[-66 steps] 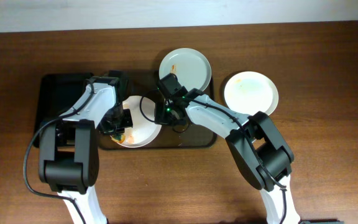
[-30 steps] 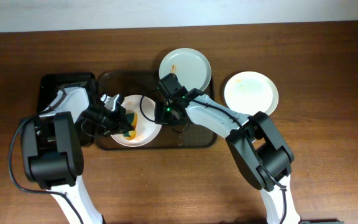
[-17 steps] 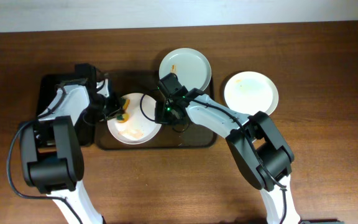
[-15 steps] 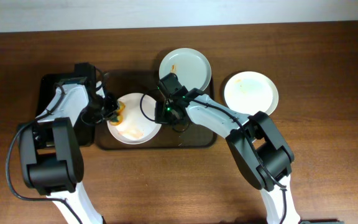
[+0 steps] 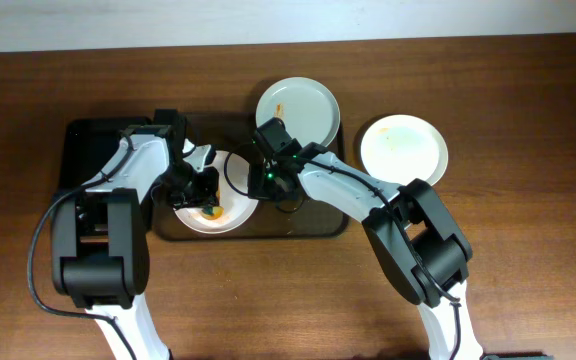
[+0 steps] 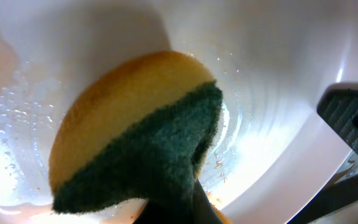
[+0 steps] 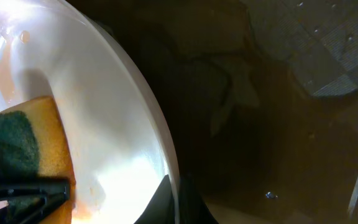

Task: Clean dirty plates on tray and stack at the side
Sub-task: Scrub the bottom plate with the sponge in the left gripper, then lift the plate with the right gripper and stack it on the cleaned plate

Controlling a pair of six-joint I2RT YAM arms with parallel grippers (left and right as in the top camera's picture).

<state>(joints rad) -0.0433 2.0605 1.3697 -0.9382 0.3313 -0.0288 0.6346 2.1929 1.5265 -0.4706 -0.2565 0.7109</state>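
Observation:
A white dirty plate [image 5: 230, 206] with orange smears sits on the dark tray [image 5: 298, 228]. My left gripper [image 5: 204, 196] is shut on a yellow-and-green sponge [image 6: 135, 146] and presses it on the plate's wet inside [image 6: 272, 93]. My right gripper [image 5: 265, 180] is shut on the plate's right rim [image 7: 160, 155]. The sponge also shows in the right wrist view [image 7: 30, 155]. Two more white plates lie at the back: one [image 5: 298, 108] at the tray's far edge with a small orange stain, one [image 5: 403, 148] on the table to the right.
A black tray-like bin [image 5: 93, 160] lies left of the dark tray. The brown wooden table [image 5: 528, 240] runs around everything. The tray floor [image 7: 291, 124] is wet and dark.
My left gripper has swept the sponge over the plate, from its left edge back toward its middle. The plate shifted a little. The right arm has stayed on the rim.

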